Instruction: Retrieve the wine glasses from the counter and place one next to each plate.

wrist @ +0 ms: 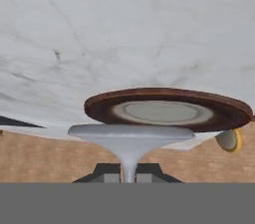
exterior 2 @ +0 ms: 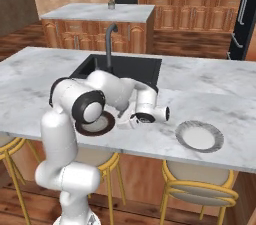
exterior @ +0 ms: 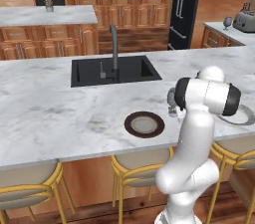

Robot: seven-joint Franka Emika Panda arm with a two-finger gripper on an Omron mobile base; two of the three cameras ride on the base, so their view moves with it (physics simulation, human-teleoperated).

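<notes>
Your gripper [wrist: 128, 172] clamped on a wine glass [wrist: 130, 138] stem, bowl cut off, foot overlapping the brown plate [wrist: 169, 109], grey plate [exterior: 244, 116] half hidden behind the arm.

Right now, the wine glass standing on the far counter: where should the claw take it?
Probably the stem, coming in level from the open side away from the toaster. The wine glass stands upright, its bowl is rounded, and the toaster sits close beside it.
</notes>
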